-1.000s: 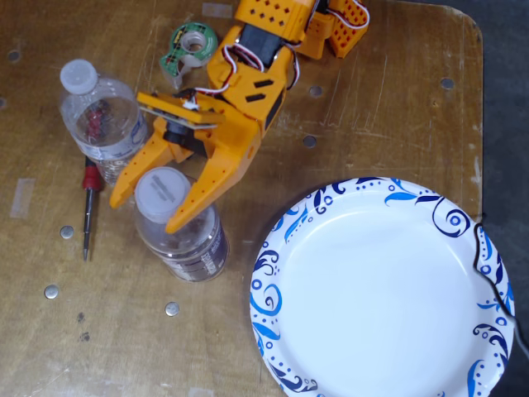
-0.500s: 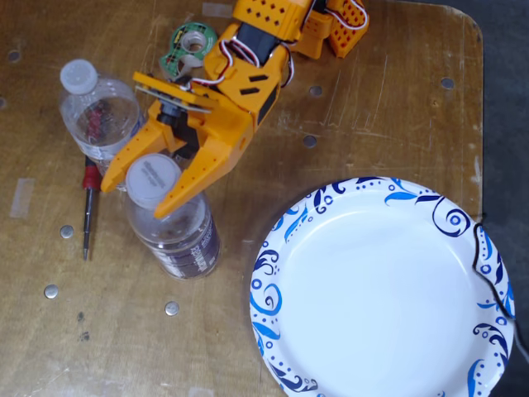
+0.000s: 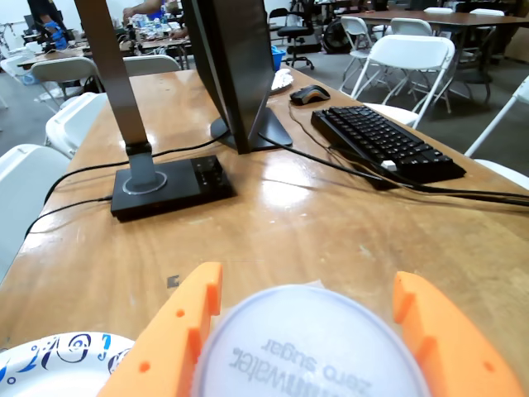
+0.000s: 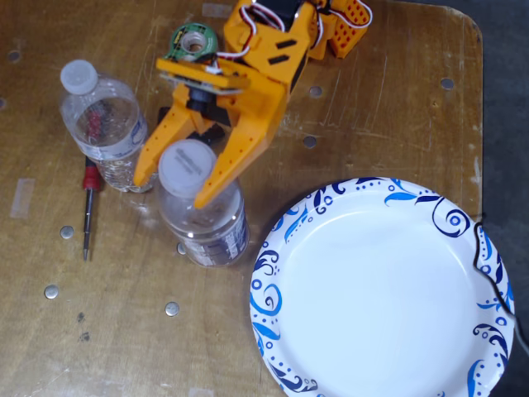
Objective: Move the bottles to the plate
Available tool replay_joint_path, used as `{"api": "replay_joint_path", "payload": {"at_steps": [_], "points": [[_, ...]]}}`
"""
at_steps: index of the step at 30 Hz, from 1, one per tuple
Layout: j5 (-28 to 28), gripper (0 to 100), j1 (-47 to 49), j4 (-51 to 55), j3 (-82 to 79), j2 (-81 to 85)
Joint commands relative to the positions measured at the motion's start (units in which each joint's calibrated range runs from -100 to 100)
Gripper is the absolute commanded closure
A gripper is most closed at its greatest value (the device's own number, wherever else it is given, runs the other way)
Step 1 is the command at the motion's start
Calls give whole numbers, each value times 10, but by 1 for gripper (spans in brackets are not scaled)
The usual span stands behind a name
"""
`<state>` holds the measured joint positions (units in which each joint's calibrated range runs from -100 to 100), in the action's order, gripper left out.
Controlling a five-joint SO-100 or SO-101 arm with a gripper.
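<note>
Vitaminwater bottle [image 4: 201,215] shifted toward plate [image 4: 380,289], tool [image 4: 172,190] straddling its cap

- Printed upside down on the white cap [image 3: 310,347] of the wider bottle [image 4: 207,223], in the wrist view: "...minwater" and "zero sugar", first letters cut off at the frame edge.
- Nothing legible on the slimmer bottle's [image 4: 103,124] label or elsewhere.

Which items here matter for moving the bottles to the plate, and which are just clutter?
Part of the job:
- wider bottle, its cap between the claw fingers
- slimmer bottle, standing at the left in the fixed view
- plate, nothing on it

Lying about:
- red-handled screwdriver
- tape roll
- keyboard, mouse, monitor stand
</note>
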<state>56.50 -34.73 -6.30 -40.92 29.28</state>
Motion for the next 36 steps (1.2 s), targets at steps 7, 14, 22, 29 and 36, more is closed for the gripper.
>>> {"api": "replay_joint_path", "payload": {"at_steps": [7, 14, 22, 29, 36], "points": [[18, 82, 100, 134, 141, 56], [19, 85, 208, 131, 144, 41], [19, 87, 310, 30, 133, -24], [15, 87, 366, -62, 131, -106], [15, 87, 407, -68, 132, -146]]}}
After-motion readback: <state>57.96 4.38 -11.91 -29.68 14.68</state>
